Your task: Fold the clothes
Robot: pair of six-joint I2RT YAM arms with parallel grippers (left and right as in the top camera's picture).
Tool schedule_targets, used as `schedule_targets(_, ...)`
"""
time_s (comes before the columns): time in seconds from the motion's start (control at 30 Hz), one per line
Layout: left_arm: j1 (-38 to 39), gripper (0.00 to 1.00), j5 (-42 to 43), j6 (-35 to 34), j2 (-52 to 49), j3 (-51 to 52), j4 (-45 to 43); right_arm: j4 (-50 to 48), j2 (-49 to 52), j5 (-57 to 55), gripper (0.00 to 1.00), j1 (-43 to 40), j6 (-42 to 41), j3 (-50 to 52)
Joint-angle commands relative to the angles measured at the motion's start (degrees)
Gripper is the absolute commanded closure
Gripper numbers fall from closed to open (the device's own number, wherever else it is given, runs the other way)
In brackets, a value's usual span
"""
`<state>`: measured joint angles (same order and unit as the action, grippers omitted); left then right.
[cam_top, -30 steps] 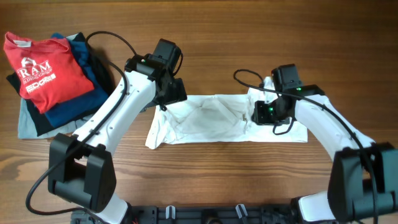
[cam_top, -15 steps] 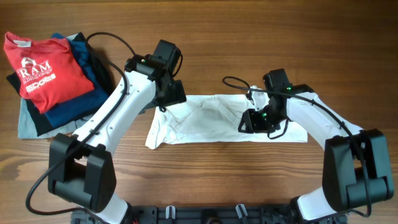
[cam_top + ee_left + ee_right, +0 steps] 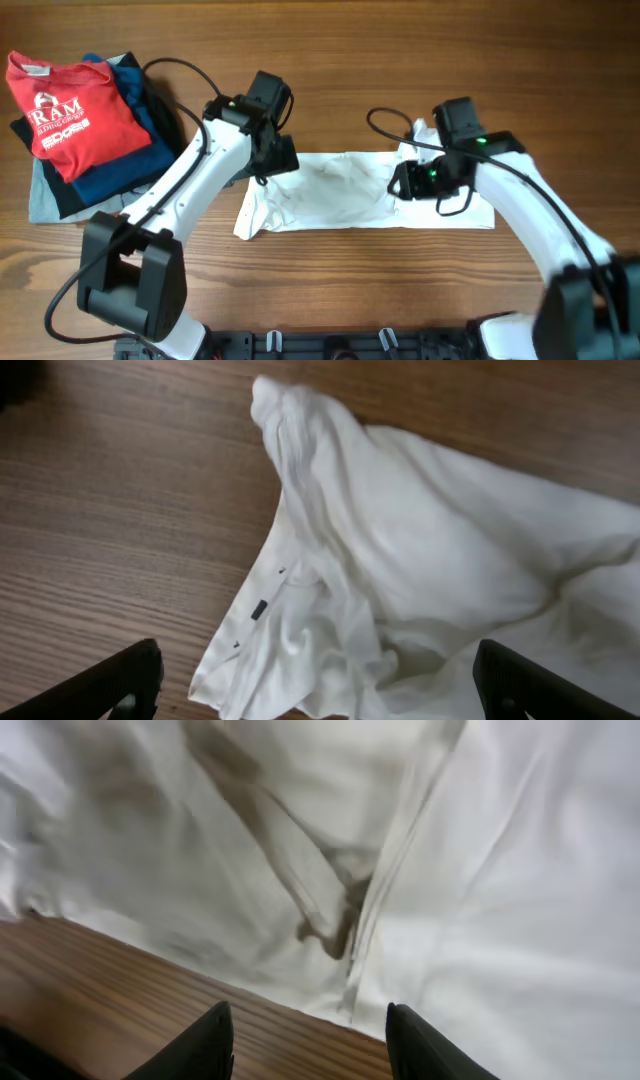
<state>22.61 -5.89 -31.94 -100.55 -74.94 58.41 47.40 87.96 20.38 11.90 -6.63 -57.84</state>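
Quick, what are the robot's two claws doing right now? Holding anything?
Left gripper: open, holding nothing, over the crumpled white cloth garment.
Right gripper: open, holding nothing, over the same garment.

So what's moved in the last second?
The right gripper rose a little over the white shirt and opened wider, holding nothing. The left gripper, the shirt and the pile of clothes stayed roughly put.

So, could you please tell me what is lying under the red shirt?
Beneath the red shirt, a blue garment, a black garment and a grey garment at the bottom peek out. Anything else is covered.
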Motion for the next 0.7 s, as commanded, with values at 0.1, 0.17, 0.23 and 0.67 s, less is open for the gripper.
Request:
schedule_targets(0.1, -5.22, 0.0, 2.95, 6.19, 0.26, 8.61, -6.69, 3.19, -7.91, -11.58, 0.48, 0.09, -6.47, -1.51)
schedule_targets(0.17, -7.02, 0.0, 7.45, 10.14, 0.26, 10.97, -10.43, 4.46, -8.0, -14.84, 0.49, 0.09, -8.96, -1.51)
schedule_targets(0.23, -8.33, 0.0, 13.14, 14.58, 0.26, 13.22, -13.84, 5.44, -7.82, -18.27, 0.49, 0.09, -12.2, -1.51)
schedule_targets(0.67, -8.85, 0.0, 22.69, 22.58, 0.24, 24.15, -25.2, 6.27, -7.82, -21.66, 0.48, 0.09, -16.24, -1.51)
